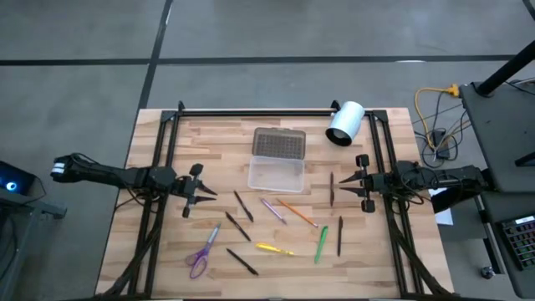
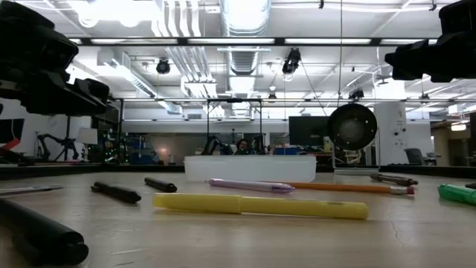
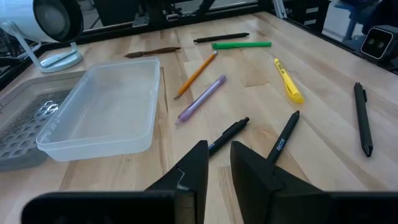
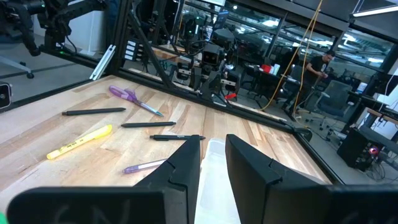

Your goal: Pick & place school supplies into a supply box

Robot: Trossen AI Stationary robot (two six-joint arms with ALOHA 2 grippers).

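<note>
I am holding the left claw (image 1: 203, 193) above the left side of the pale wooden-plank desk (image 1: 159, 259) and the right claw (image 1: 343, 178) above its right side, each pointing inward at the work and each with its fingers parted by a narrow gap, gripping nothing. Nothing is being carried yet.

The small clear plastic supply box (image 1: 275, 175) is sitting near the middle of the far edge, its grey-brown dotted lid (image 1: 278, 142) folded back flat toward that edge, so the tray is lying open to receive items; it appears empty.

The school supplies are lying loose on the desk nearer the front edge: purple-handled scissors (image 1: 201, 256) toward the front-left corner, a yellow highlighter pen (image 1: 273, 249), a green pen (image 1: 321, 242), a lilac pen (image 1: 272, 210), an orange pencil (image 1: 298, 212), a brown pencil (image 1: 331, 188) just beside the right claw, and several black pens (image 1: 243, 206). I am judging them scattered apart so that each can be taken singly.

A white cylindrical lamp-like object (image 1: 344, 123) is standing toward the far-right corner, outside the task.

White lettering is showing on one black pen (image 3: 282, 142) in the left wrist view, and dark print on the highlighter; I cannot read either.
</note>
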